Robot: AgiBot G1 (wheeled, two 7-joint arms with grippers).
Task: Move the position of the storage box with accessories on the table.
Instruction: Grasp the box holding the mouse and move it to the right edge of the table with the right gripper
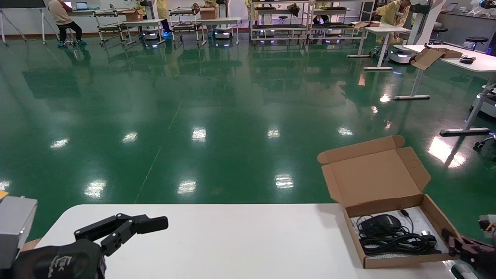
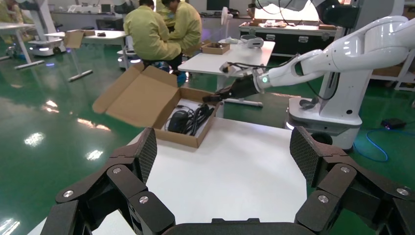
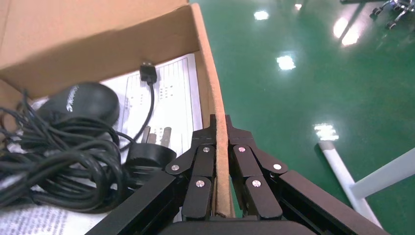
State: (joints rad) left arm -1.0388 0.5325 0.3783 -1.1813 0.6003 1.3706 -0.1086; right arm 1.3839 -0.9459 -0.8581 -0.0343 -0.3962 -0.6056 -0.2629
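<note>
Right wrist view shows the right claw [image 3: 220,128] closed on the thin side wall of the cardboard storage box [image 3: 98,34], one finger inside and one outside. The box lies at the right far corner of the white bench [image 1: 232,240], its lid standing open. Corrugated card is light but bends easily, so I judge the wall good for sliding, not lifting. Inside the box: one black mouse [image 3: 80,100], one coiled cable [image 3: 54,166] with plug, one printed sheet [image 3: 171,93]. The left claw [image 2: 225,161] hovers wide open and empty, well apart from the box.
</note>
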